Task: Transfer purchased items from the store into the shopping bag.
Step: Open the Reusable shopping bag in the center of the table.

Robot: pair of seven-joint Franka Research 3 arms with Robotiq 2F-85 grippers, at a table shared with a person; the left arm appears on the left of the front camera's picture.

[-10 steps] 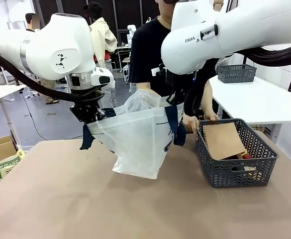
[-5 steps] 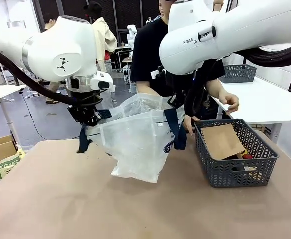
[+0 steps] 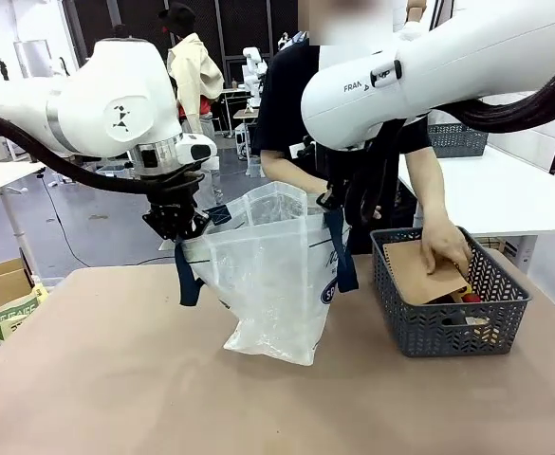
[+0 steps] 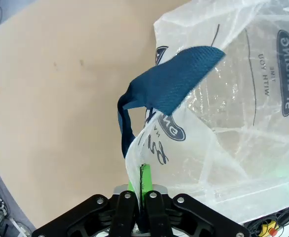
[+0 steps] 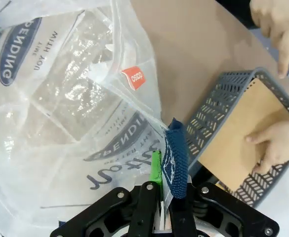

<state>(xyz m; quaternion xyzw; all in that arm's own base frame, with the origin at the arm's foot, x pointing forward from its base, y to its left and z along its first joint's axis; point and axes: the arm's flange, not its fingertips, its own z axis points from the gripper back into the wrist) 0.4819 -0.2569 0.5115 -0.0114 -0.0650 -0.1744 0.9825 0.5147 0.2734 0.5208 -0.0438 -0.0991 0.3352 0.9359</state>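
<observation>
The shopping bag [image 3: 272, 275] hangs open over the table [image 3: 116, 379], its rim clamped by the left gripper [image 4: 141, 190] and right gripper [image 5: 164, 173]. Beside it, a person's hand [image 3: 445, 248] rests on a brown cardboard box [image 3: 410, 280] in the grey basket [image 3: 419, 327].

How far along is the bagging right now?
Done: left claw and right claw, both shut, hold the translucent white plastic shopping bag by its rim. In hand: the person's hand is on the flat brown cardboard box in the dark grey mesh basket. Left: nothing visibly bagged yet.
</observation>
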